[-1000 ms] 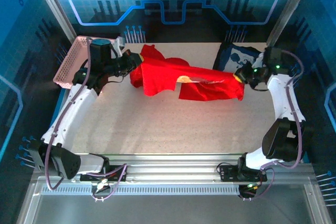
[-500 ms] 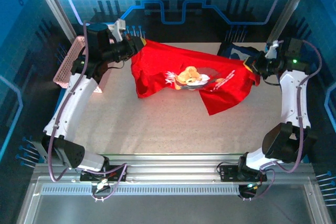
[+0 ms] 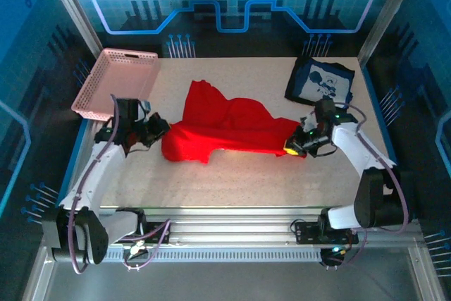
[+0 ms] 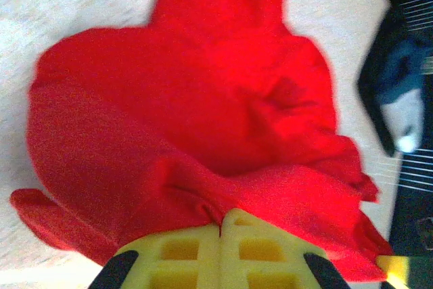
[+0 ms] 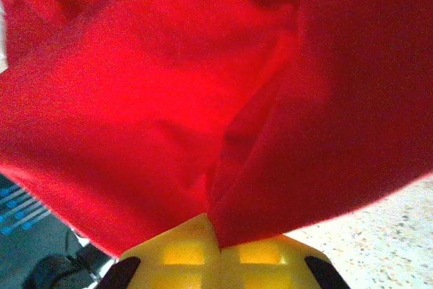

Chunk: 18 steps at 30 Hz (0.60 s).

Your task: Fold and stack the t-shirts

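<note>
A speckled beige table (image 3: 232, 181) stands inside a blue-lit enclosure. The red t-shirt (image 3: 225, 126) lies bunched across the middle of it, spanning the gap between the two grippers. One loose flap reaches away from them toward the far edge.

The left gripper (image 3: 161, 132) is raised at the shirt's left end. In the left wrist view its yellow fingers (image 4: 183, 252) are pressed together, and a gather of red cloth is pinched where they meet. The rest of the shirt spreads out in rumpled folds ahead of them.

The right gripper (image 3: 292, 144) sits at the shirt's right end, also clear of the tabletop. In the right wrist view its fingers (image 5: 260, 252) are clamped on a fold of the red fabric, which rises from the pinch in two creased sheets.

The navy t-shirt (image 3: 323, 82) lies flat beyond the right gripper, near the far right corner. Its white graphic faces up, and it is apart from the red shirt. A pink basket (image 3: 113, 79) rests beyond the left gripper at the far left corner.
</note>
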Tool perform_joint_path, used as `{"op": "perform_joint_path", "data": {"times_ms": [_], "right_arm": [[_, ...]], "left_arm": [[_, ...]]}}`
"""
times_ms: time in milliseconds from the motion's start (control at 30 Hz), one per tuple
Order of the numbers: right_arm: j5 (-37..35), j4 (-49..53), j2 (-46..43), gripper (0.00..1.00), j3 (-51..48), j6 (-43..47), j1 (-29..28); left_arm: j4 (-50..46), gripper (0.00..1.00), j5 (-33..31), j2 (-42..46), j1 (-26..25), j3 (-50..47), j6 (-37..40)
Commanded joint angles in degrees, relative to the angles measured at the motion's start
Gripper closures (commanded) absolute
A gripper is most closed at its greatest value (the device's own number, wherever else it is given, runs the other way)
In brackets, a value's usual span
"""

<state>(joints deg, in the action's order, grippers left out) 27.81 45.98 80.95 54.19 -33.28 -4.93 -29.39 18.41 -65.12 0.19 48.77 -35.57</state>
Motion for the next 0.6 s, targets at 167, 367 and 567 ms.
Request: {"op": "perform_joint_path", "data": {"times_ms": [167, 367, 567], "right_arm": [[-1.94, -5.81, 10.36, 0.84, 3.95, 0.91, -8.27], [0.31, -3.17, 12.16, 0.54, 7.79, 4.61, -8.92], [-2.64, 3.68, -2.48, 0.37, 3.05, 2.22, -2.04]], "left_arm": [[-0.98, 1.00, -9.98, -2.64, 1.43, -6.15, 0.09], [-0.85, 0.99, -11.67, -8.00, 1.84, -6.13, -0.24], [2.14, 0.59, -10.62, -7.61, 1.84, -6.88, -2.29]]}}
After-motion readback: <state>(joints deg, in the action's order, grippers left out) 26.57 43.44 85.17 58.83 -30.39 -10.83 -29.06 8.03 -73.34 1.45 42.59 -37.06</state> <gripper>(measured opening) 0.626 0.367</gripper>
